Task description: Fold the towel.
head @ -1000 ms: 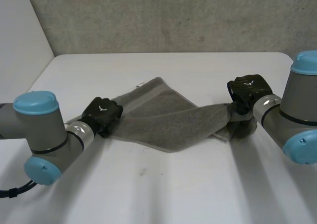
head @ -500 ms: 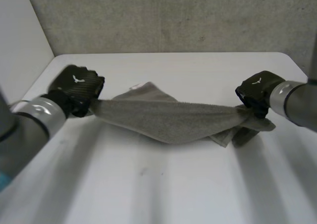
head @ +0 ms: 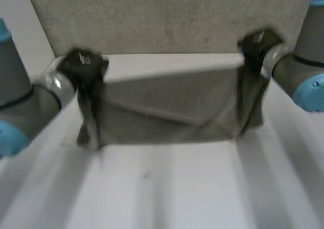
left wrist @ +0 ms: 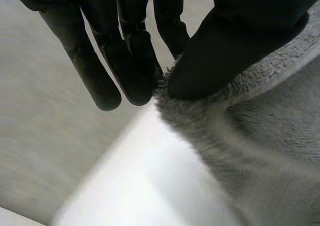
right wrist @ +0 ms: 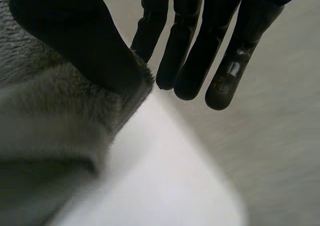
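Since the earlier frame both hands have been raised and drawn apart, and the towel (head: 167,107) has been lifted from a sagging band into a taut sheet. It is now held up over the far half of the worktop (head: 167,188), hanging down below the fingers. Its long top edge runs from the left hand (head: 81,67) to the right hand (head: 258,44), parallel to the worktop's far edge. One upper corner is pinched between the thumb and straight fingers (left wrist: 125,61) of the left hand, and the other upper corner is pinched the same way by the right hand's fingers (right wrist: 190,61). Neither hand is nearer, since each holds one end. Whether the lower edge touches the worktop cannot be told. The near half of the worktop is left bare, so room is judged to be there for the sheet to be laid down or doubled over. A grey wall (head: 167,16) stands close behind the far edge, so little room is left that way.
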Robot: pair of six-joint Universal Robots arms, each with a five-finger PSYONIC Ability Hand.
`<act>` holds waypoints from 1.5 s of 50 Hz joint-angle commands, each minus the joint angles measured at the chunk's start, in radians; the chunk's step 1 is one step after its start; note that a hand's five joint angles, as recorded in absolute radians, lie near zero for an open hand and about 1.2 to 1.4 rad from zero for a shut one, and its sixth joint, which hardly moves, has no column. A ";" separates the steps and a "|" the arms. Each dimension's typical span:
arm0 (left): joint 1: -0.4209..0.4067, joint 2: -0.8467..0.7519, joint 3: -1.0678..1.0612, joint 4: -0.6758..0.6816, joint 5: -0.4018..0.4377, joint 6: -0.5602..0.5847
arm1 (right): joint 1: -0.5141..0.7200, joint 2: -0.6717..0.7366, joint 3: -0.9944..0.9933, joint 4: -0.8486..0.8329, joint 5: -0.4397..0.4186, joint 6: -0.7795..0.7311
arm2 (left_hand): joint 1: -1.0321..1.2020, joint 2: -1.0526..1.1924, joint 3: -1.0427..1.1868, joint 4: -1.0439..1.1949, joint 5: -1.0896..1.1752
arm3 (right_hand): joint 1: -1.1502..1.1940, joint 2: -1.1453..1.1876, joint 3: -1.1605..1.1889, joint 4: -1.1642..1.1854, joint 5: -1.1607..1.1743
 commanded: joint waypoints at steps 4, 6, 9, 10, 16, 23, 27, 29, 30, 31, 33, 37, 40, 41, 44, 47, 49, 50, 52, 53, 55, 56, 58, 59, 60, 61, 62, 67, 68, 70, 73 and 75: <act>0.000 0.068 0.320 0.297 -0.081 -0.142 | 0.004 -0.177 0.057 -0.408 0.054 0.092 | 0.220 0.181 0.181 0.179 0.190 | 0.465 0.220 0.213 0.203 0.246; 0.003 0.090 0.252 0.301 -0.072 -0.180 | 0.001 -0.193 0.103 -0.349 0.036 0.091 | 0.220 0.181 0.181 0.179 0.190 | 0.465 0.220 0.213 0.203 0.246; 0.008 0.100 0.150 0.297 -0.065 -0.182 | -0.002 -0.190 0.121 -0.216 0.001 0.080 | 0.220 0.181 0.181 0.179 0.190 | 0.465 0.220 0.213 0.203 0.246; 0.008 0.100 0.150 0.297 -0.065 -0.182 | -0.002 -0.190 0.121 -0.215 0.001 0.080 | 0.220 0.181 0.181 0.179 0.190 | 0.465 0.220 0.213 0.203 0.246; 0.008 0.126 -0.032 0.263 -0.063 -0.179 | -0.013 -0.185 0.127 0.045 -0.044 0.020 | 0.220 0.181 0.181 0.179 0.190 | 0.465 0.220 0.213 0.203 0.246; 0.009 0.162 -0.183 0.254 -0.058 -0.167 | -0.023 -0.177 0.132 0.170 -0.070 0.006 | 0.220 0.181 0.181 0.179 0.190 | 0.465 0.220 0.213 0.203 0.246; -0.001 0.156 -0.266 0.262 -0.057 -0.165 | -0.023 -0.129 0.135 0.167 -0.079 0.006 | 0.220 0.181 0.181 0.179 0.190 | 0.465 0.220 0.213 0.203 0.246; -0.006 0.148 -0.286 0.263 -0.058 -0.165 | -0.022 -0.091 0.132 0.164 -0.079 0.006 | 0.220 0.181 0.181 0.179 0.190 | 0.465 0.220 0.213 0.203 0.246; -0.012 0.139 -0.301 0.265 -0.057 -0.165 | -0.019 -0.055 0.132 0.155 -0.078 0.005 | 0.220 0.181 0.181 0.179 0.190 | 0.465 0.220 0.213 0.203 0.246; -0.012 0.139 -0.301 0.265 -0.057 -0.165 | -0.016 -0.017 0.132 0.139 -0.078 0.000 | 0.220 0.181 0.181 0.179 0.190 | 0.465 0.220 0.213 0.203 0.246; -0.032 0.082 -0.313 0.272 -0.057 -0.164 | -0.014 0.022 0.132 0.113 -0.073 -0.002 | 0.220 0.181 0.181 0.179 0.190 | 0.465 0.220 0.213 0.203 0.246; -0.054 0.031 -0.313 0.274 -0.058 -0.164 | -0.010 0.087 0.134 0.058 -0.058 0.000 | 0.220 0.181 0.181 0.179 0.190 | 0.431 0.186 0.179 0.169 0.211; -0.055 0.001 -0.315 0.272 -0.057 -0.164 | -0.010 0.108 0.140 0.029 -0.010 0.005 | 0.220 0.181 0.181 0.179 0.190 | -0.738 -0.983 -0.990 -0.999 -0.957; -0.055 -0.010 -0.315 0.271 -0.058 -0.164 | -0.010 0.097 0.150 0.026 0.025 0.012 | 0.220 0.181 0.181 0.179 0.190 | -0.757 -1.002 -1.009 -1.019 -0.976; -0.055 -0.025 -0.315 0.272 -0.058 -0.162 | -0.013 0.033 0.211 0.015 0.077 0.029 | 0.220 0.181 0.181 0.179 0.190 | -0.757 -1.002 -1.009 -1.019 -0.976; -0.054 -0.038 -0.313 0.272 -0.058 -0.162 | -0.011 -0.082 0.340 -0.026 0.053 0.055 | 0.220 0.181 0.181 0.179 0.190 | -0.757 -1.002 -1.009 -1.019 -0.976; -0.054 -0.041 -0.312 0.274 -0.058 -0.164 | -0.010 -0.138 0.423 -0.055 0.027 0.057 | 0.220 0.181 0.181 0.179 0.190 | -0.757 -1.002 -1.009 -1.019 -0.976; -0.052 -0.044 -0.312 0.274 -0.058 -0.164 | -0.010 -0.191 0.501 -0.084 -0.005 0.057 | 0.220 0.181 0.181 0.179 0.190 | -0.757 -1.002 -1.009 -1.019 -0.976; -0.051 -0.047 -0.310 0.274 -0.058 -0.164 | -0.010 -0.238 0.579 -0.109 -0.036 0.063 | 0.220 0.181 0.181 0.179 0.190 | -0.757 -1.002 -1.009 -1.019 -0.976; -0.050 -0.047 -0.310 0.274 -0.058 -0.164 | -0.008 -0.275 0.653 -0.134 -0.064 0.067 | 0.220 0.181 0.181 0.179 0.190 | -0.695 -0.940 -0.947 -0.957 -0.914; -0.050 -0.048 -0.312 0.274 -0.060 -0.164 | -0.005 -0.306 0.725 -0.161 -0.088 0.071 | 0.220 0.181 0.181 0.179 0.190 | -0.636 -0.881 -0.888 -0.897 -0.855; -0.050 -0.048 -0.312 0.274 -0.060 -0.164 | -0.005 -0.306 0.726 -0.161 -0.088 0.071 | 0.220 0.181 0.181 0.179 0.190 | -0.635 -0.880 -0.887 -0.897 -0.854; -0.050 -0.050 -0.313 0.274 -0.060 -0.164 | -0.004 -0.340 0.857 -0.224 -0.116 0.072 | 0.220 0.181 0.181 0.179 0.190 | -0.574 -0.819 -0.826 -0.835 -0.793; -0.050 -0.050 -0.313 0.274 -0.060 -0.164 | -0.004 -0.340 0.858 -0.224 -0.116 0.072 | 0.220 0.181 0.181 0.179 0.190 | -0.574 -0.818 -0.825 -0.835 -0.793; -0.050 -0.050 -0.315 0.274 -0.060 -0.164 | 0.000 -0.346 0.912 -0.259 -0.119 0.074 | 0.220 0.181 0.181 0.179 0.190 | -0.521 -0.766 -0.773 -0.783 -0.740; -0.050 -0.052 -0.315 0.274 -0.060 -0.164 | 0.006 -0.348 0.955 -0.298 -0.116 0.075 | 0.220 0.181 0.181 0.179 0.190 | -0.477 -0.722 -0.729 -0.739 -0.696; -0.050 -0.052 -0.315 0.274 -0.060 -0.164 | 0.006 -0.348 0.956 -0.298 -0.116 0.075 | 0.220 0.181 0.181 0.179 0.190 | -0.477 -0.722 -0.729 -0.738 -0.696; -0.050 -0.053 -0.323 0.275 -0.060 -0.164 | 0.039 -0.345 1.048 -0.428 -0.116 0.133 | 0.220 0.181 0.181 0.179 0.190 | -0.400 -0.645 -0.652 -0.662 -0.619; -0.050 -0.053 -0.323 0.275 -0.060 -0.164 | 0.044 -0.337 1.055 -0.457 -0.115 0.156 | 0.220 0.181 0.181 0.179 0.190 | -0.363 -0.607 -0.614 -0.624 -0.582; -0.050 -0.055 -0.324 0.275 -0.060 -0.164 | 0.044 -0.323 1.060 -0.479 -0.116 0.176 | 0.220 0.181 0.181 0.179 0.190 | -0.321 -0.566 -0.573 -0.583 -0.540; -0.050 -0.053 -0.327 0.275 -0.061 -0.164 | 0.044 -0.275 1.059 -0.507 -0.116 0.187 | 0.220 0.181 0.181 0.179 0.190 | -0.309 -0.554 -0.561 -0.571 -0.528; -0.050 -0.053 -0.330 0.275 -0.061 -0.164 | 0.042 -0.251 1.049 -0.516 -0.116 0.187 | 0.220 0.181 0.181 0.179 0.190 | -0.306 -0.551 -0.558 -0.568 -0.525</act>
